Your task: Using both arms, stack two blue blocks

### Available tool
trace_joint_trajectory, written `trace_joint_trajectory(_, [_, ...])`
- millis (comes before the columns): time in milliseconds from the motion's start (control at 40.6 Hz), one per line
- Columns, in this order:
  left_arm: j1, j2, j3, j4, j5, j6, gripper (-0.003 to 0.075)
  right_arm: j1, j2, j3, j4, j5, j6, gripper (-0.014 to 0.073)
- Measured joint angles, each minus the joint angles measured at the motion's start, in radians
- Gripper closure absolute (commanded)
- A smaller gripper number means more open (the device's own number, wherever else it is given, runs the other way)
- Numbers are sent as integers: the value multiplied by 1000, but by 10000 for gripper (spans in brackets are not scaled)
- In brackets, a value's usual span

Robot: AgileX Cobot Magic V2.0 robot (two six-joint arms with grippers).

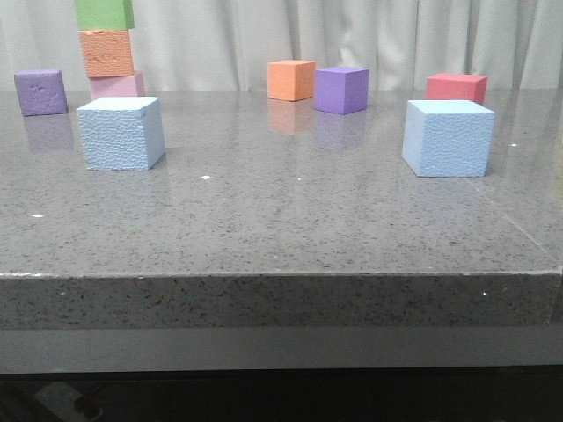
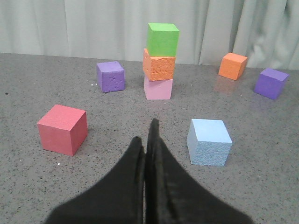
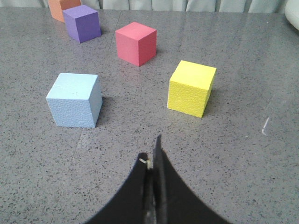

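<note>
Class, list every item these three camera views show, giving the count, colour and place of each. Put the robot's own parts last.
blue blocks: two, pale blue, apart on the table, one left, one right
stack: three cubes at back left, green on orange on pink
purple cubes: two, one far left, one back centre
loose orange cube: one, beside the centre purple cube
red cubes: two, one behind the right blue block, one only in the left wrist view
yellow cube: one, only in the right wrist view
table: one, speckled grey
curtain: pale, behind
left gripper: black, jaws closed, empty
right gripper: black, jaws closed
</note>
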Motion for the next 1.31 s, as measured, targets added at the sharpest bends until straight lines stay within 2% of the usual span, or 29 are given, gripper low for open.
trace_joint_trajectory(148, [0, 0, 0, 0, -6, 0, 739, 0, 0, 0, 0, -3, 0, 699])
trace_joint_trajectory(197, [0, 0, 0, 0, -8, 0, 720, 0, 0, 0, 0, -7, 0, 636])
trace_joint_trajectory(271, [0, 0, 0, 0, -8, 0, 602, 0, 0, 0, -7, -13, 0, 418])
trace_joint_trajectory(345, [0, 0, 0, 8, -8, 0, 414, 0, 0, 0, -21, -20, 0, 162])
trace_joint_trajectory(394, [0, 0, 0, 19, -8, 0, 304, 0, 0, 0, -30, -24, 0, 66])
trace_joint_trajectory(443, [0, 0, 0, 26, -14, 0, 224, 0, 0, 0, -36, -25, -2, 12])
trace_joint_trajectory(493, [0, 0, 0, 29, -22, 0, 201, 0, 0, 0, -37, -25, -2, -8])
trace_joint_trajectory(591, [0, 0, 0, 26, -28, 0, 212, 0, 0, 0, -39, -25, -2, -10])
trace_joint_trajectory(1305, [0, 0, 0, 24, -30, 0, 357, 0, 6, -2, -24, -54, -2, -10])
